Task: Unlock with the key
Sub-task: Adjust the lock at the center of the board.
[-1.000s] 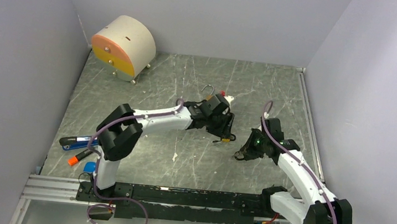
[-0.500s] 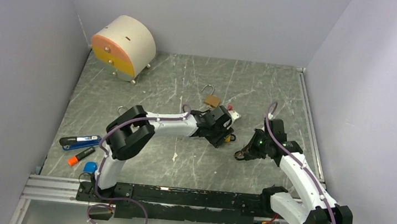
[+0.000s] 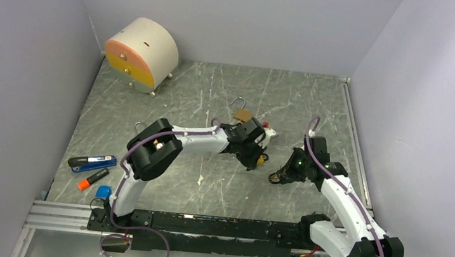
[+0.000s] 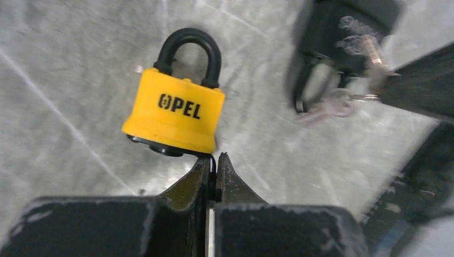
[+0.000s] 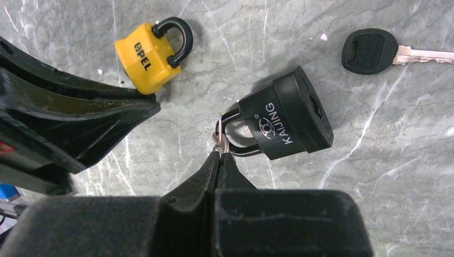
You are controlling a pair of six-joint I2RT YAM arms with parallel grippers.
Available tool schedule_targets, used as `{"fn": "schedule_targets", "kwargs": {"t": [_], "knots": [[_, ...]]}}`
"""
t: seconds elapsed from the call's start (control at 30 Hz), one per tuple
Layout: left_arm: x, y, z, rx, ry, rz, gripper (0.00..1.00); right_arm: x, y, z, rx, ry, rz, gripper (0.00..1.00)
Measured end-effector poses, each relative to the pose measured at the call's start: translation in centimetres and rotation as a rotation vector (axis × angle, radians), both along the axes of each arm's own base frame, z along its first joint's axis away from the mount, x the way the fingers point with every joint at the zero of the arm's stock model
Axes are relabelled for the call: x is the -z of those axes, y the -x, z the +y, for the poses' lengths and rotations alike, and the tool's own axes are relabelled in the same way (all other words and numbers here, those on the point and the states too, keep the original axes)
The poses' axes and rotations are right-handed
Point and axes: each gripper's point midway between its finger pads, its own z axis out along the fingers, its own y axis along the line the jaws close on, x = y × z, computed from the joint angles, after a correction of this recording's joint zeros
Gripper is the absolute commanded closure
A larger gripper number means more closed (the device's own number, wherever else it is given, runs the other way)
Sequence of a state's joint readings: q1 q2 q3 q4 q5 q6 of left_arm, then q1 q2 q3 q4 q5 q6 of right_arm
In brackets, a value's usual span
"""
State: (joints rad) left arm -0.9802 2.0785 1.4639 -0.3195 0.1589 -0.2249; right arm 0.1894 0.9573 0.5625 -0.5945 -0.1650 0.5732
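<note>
A yellow OPEL padlock (image 4: 174, 112) (image 5: 145, 56) with a black shackle lies flat on the grey table. My left gripper (image 4: 215, 158) is shut, its tips just below the padlock's lower right corner, with nothing seen held. A black KAIJING padlock (image 5: 286, 115) lies to the right. My right gripper (image 5: 219, 153) is shut on a thin metal key ring (image 5: 218, 136) at its shackle. Silvery keys (image 4: 334, 104) hang blurred by that shackle. A black-headed key (image 5: 369, 51) lies loose beyond the black padlock. In the top view both grippers (image 3: 255, 158) (image 3: 276, 177) are mid-table.
A brass padlock (image 3: 242, 114) with a silver shackle lies behind the left gripper, small red and white bits (image 3: 268, 129) beside it. A cream and orange drum (image 3: 140, 52) stands back left. A blue and black stapler and an orange-tipped marker lie front left. Walls close three sides.
The left gripper moved down, uncovering more of the brass padlock, and its jaws went from open to shut. The right arm has barely moved.
</note>
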Motion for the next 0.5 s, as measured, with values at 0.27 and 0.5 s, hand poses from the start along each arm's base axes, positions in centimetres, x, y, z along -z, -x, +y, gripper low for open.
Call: {"fn": "schedule_targets", "kwargs": {"t": [0.27, 0.5], "knots": [[-6.4, 0.9, 0.0, -0.190, 0.420, 0.555, 0.97, -0.1, -0.1, -0.1, 0.004, -0.001, 0.001, 1.00], [-11.1, 2.5, -1.3, -0.319, 0.688, 0.955, 0.97, -0.3, 0.1, 0.4, 0.003, -0.032, 0.010, 1.00]]}}
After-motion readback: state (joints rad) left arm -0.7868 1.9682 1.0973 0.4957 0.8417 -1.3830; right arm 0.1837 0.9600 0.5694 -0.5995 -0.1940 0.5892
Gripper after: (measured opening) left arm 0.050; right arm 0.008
